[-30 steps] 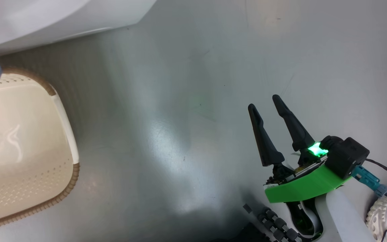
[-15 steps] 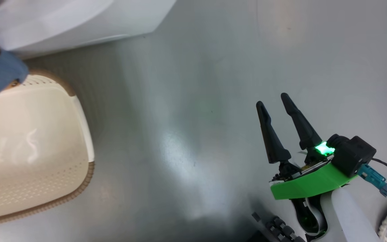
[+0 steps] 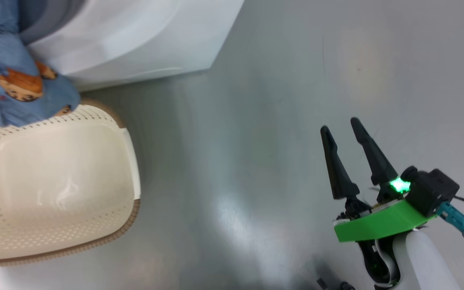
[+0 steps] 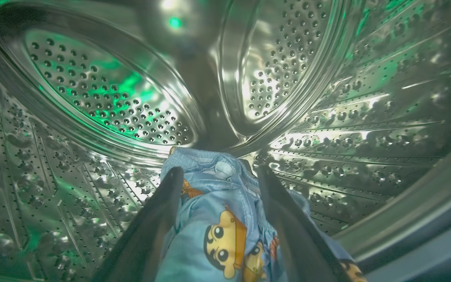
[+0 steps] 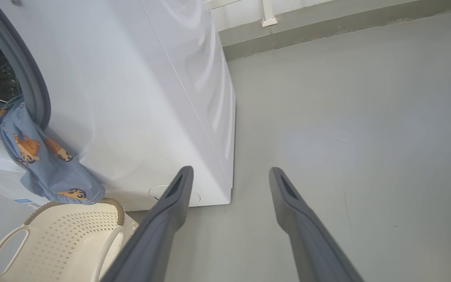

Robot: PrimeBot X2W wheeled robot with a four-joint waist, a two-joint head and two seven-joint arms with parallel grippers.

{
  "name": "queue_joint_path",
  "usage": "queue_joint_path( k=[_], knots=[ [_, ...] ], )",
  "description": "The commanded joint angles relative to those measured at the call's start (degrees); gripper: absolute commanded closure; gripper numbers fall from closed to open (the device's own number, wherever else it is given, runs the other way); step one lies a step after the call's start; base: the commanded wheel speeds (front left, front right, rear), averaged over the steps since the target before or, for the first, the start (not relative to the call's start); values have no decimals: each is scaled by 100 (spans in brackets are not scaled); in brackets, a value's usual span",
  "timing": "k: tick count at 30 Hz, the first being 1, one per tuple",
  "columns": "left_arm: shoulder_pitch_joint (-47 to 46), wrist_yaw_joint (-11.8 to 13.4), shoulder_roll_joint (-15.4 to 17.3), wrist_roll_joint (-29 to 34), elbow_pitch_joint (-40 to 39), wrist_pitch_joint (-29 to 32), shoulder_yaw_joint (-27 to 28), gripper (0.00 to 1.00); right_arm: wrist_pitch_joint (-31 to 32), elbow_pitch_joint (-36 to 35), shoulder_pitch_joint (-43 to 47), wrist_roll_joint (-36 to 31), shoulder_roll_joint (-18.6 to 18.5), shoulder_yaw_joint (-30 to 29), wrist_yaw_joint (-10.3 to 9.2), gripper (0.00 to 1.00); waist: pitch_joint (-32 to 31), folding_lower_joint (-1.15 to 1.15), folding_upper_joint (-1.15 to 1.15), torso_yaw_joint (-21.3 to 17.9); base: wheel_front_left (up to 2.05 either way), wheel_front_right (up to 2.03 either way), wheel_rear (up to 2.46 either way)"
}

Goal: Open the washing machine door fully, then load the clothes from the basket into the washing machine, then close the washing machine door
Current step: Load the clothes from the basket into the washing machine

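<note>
My left gripper [image 4: 217, 172] is inside the perforated steel drum [image 4: 104, 102] of the washing machine [image 5: 131, 98], its fingers spread wide. A light blue garment of the clothes [image 4: 217, 231], printed with cartoon figures, lies loose between them. The same garment [image 5: 41, 156] trails out over the grey gasket [image 5: 33, 82] and hangs down the white front to the rim of the cream basket [image 5: 61, 239]. In the head view the clothes [image 3: 14, 84] drape above the basket [image 3: 54, 189], whose inside looks bare. My right gripper [image 3: 342, 125] hovers open over the floor. The washing machine door is out of view.
The washer's white corner [image 3: 199, 52] juts toward the grey floor [image 3: 256, 121], which stretches to a wall skirting [image 5: 327, 27]. A round cap [image 5: 174, 194] and a small blue label [image 5: 26, 203] sit low on the washer front, just above the basket.
The head camera has shifted, bringing more of the washer, the basket and the hanging garment into view. The right gripper keeps the same open pose.
</note>
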Motion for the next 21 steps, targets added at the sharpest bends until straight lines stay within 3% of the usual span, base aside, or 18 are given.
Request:
queue_joint_path(
  k=[1,8,21],
  knots=[
    [285,92,289,-52,-321,-76,145,0,-27,-106,285,-76,8,115,8,0,-205,0,0,125,0,0,0],
    [1701,372,280,-313,-1595,-97,318,0,-27,-118,438,-114,8,43,8,0,-431,0,0,229,0,0,0],
    [4551,1293,168,-640,-4033,-56,738,0,-27,-146,432,-156,8,83,8,0,-460,0,0,311,0,0,0]
  ],
)
